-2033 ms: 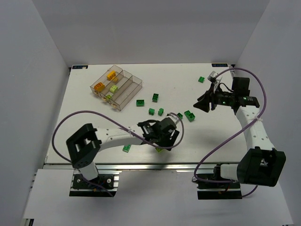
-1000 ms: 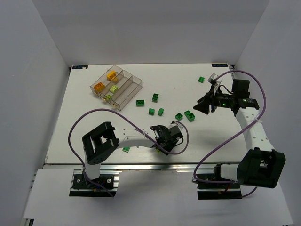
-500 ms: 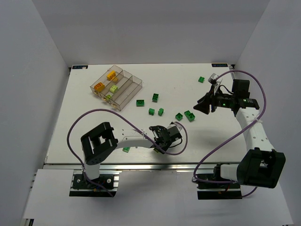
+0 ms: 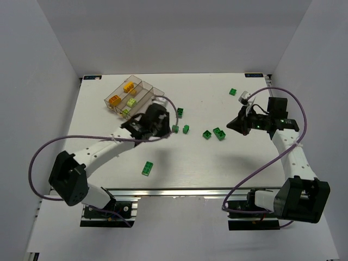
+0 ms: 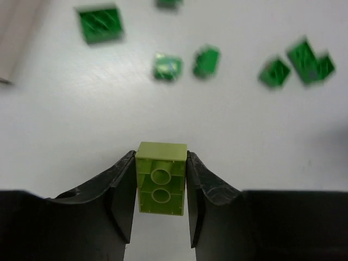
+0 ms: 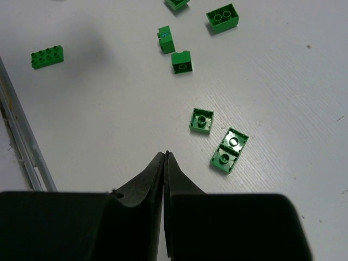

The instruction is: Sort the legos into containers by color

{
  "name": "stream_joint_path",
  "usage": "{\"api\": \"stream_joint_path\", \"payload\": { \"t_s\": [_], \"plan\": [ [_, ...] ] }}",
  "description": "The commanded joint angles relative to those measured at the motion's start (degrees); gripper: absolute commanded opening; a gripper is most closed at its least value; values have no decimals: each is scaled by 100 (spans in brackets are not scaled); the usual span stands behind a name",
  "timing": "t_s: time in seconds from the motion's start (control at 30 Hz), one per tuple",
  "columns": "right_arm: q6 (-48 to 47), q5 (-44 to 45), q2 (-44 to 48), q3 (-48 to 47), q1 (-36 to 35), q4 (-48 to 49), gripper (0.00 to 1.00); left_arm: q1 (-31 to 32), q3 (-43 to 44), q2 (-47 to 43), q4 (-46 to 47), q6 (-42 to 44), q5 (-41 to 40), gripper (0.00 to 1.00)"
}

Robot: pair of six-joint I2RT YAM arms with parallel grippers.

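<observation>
Left claw (image 5: pixel 161 159): clamped on a lime green brick (image 5: pixel 161 179), one finger on each long side; the face toward the wrist camera showed two round rings.
Left claw's place: above the counter (image 4: pixel 217 163), just beside the near right end of the tray (image 4: pixel 157 92).
Right claw (image 6: pixel 165 155): closed with fingertips together, holding nothing, above bare counter on the right side.
Tray contents: orange bricks (image 4: pixel 115 100) in the leftmost compartment, lime pieces (image 4: pixel 131 102) in a middle one; the rightmost looked bare.
Loose dark green bricks (image 4: pixel 175 129): scattered on the counter between the two arms, a pair of them (image 6: pixel 229 149) lying near the right claw's tips, touching each other.
Near-edge brick (image 4: pixel 147 168): dark green, alone, well apart from the rest.
</observation>
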State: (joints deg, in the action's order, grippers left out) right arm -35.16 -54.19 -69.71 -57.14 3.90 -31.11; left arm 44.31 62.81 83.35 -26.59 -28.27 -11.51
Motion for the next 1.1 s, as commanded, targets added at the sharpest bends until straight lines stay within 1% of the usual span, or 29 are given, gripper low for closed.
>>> {"api": "stream_joint_path", "payload": {
  "t_s": [0.0,0.03,0.07,0.1,0.13,0.2,0.23,0.27,0.33,0.47,0.67,0.8,0.83,0.9,1.03,1.07],
  "plan": [
    [-123,-83,125,142,-29,96,5,-729,493,-48,-55,285,228,0],
    [-123,-74,116,160,-65,114,5,-1079,661,57,-135,383,150,0],
    [-140,-30,133,195,-100,132,6,-1248,802,293,-197,480,149,0],
    [-175,-4,151,212,-187,167,7,-1607,1064,418,-276,611,140,0],
    [-211,40,160,221,-240,176,8,-1793,1171,532,-277,665,157,0],
    [-325,181,160,239,-380,176,13,-2153,1452,882,-250,735,219,0],
    [-351,225,151,256,-555,193,16,-2468,1558,1006,-250,744,237,0],
    [-360,373,134,256,-644,219,22,-2593,1655,1121,-242,753,219,0],
    [-386,610,116,309,-943,246,25,-2901,1954,1437,-189,753,193,0],
    [-457,928,125,450,-1575,299,29,-3130,2402,1859,4,779,18,2],
    [-448,981,81,555,-1831,282,32,-3333,3061,2519,-48,902,-194,7],
    [-492,1016,37,582,-1858,246,35,-3482,3238,2756,-57,902,-238,15],
    [-492,1007,37,573,-1858,237,36,-3500,3264,2800,-48,902,-273,19],
    [-483,1016,10,573,-1858,237,36,-3552,3369,2949,-83,902,-291,21],
    [-501,1051,-16,520,-1858,211,37,-3579,3510,3143,-136,937,-326,32],
    [-510,1060,-16,503,-1858,202,38,-3579,3554,3196,-153,955,-334,38]
  ]
}}
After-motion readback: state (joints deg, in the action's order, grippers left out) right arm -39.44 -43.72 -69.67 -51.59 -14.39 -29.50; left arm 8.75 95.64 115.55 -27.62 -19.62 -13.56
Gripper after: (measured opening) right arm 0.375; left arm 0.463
